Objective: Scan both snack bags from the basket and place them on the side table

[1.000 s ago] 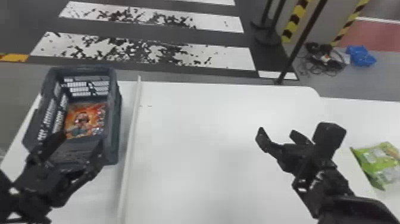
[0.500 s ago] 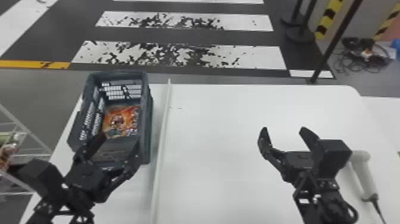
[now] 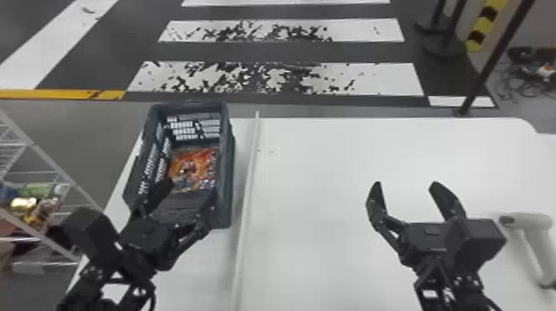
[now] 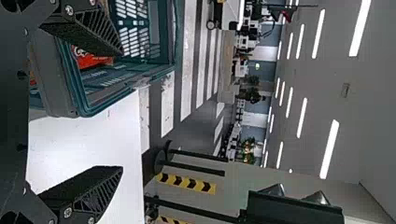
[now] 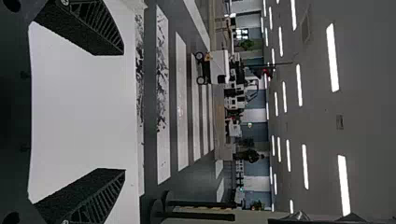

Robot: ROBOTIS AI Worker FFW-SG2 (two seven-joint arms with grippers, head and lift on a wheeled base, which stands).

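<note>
Orange snack bag (image 3: 193,167): lying inside the basket, on its floor.
Dark basket (image 3: 228,178): on the white bench (image 3: 314,198), left of a pale raised strip (image 3: 250,173).
Left end effector (image 3: 191,190): by the basket's near end, fingers spread, nothing between them.
Right end effector (image 3: 406,185): over the bench, fingers wide apart, grip empty.
Pale scanner (image 3: 531,235): on the bench, right of the right arm.
Wire rack (image 3: 53,167): far left, goods on shelves.

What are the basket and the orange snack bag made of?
The basket looks like smooth, hard plastic: its walls are stiff, with neat rows of holes. The orange snack bag is probably thin plastic film, maybe foil-lined; colorful printing covers it. Its shine is unclear.
</note>
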